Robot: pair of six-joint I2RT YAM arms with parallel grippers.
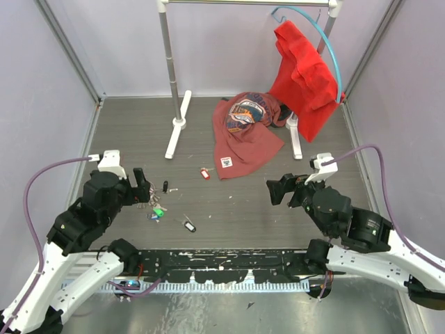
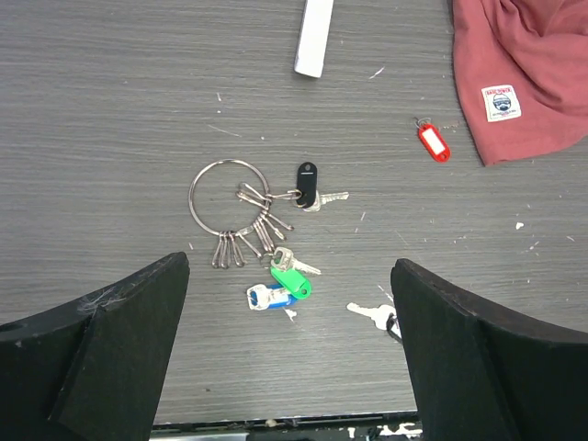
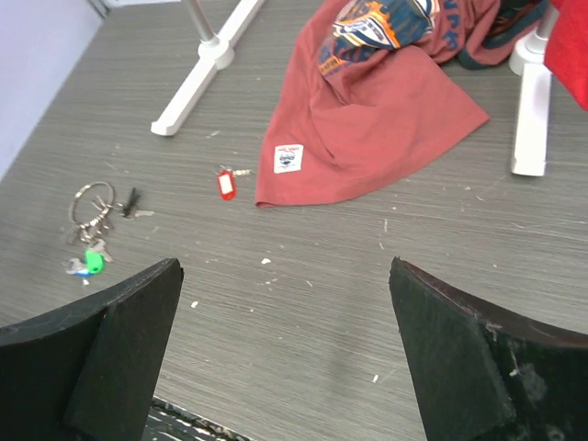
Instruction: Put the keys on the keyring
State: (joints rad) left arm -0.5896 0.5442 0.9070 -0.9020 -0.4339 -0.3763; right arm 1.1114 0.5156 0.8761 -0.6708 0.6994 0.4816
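The keyring (image 2: 191,197) lies flat on the grey table, a silver wire ring with several small metal clips, a green tag (image 2: 292,280) and a blue-tagged key (image 2: 266,296) at its lower side. A black-tagged key (image 2: 307,183) lies touching its right side. A loose key (image 2: 370,313) lies to the right, its tag partly hidden behind my left gripper's right finger; in the top view it has a black-and-white tag (image 1: 189,225). A red-tagged key (image 2: 433,142) lies farther off. My left gripper (image 2: 289,266) is open and empty above the ring (image 1: 147,202). My right gripper (image 3: 285,266) is open, empty, far right.
A red T-shirt (image 1: 243,136) lies crumpled at the back of the table. A clothes rack with white feet (image 1: 179,124) stands behind it, with a red shirt (image 1: 306,76) on a blue hanger. A black rail (image 1: 222,263) runs along the near edge.
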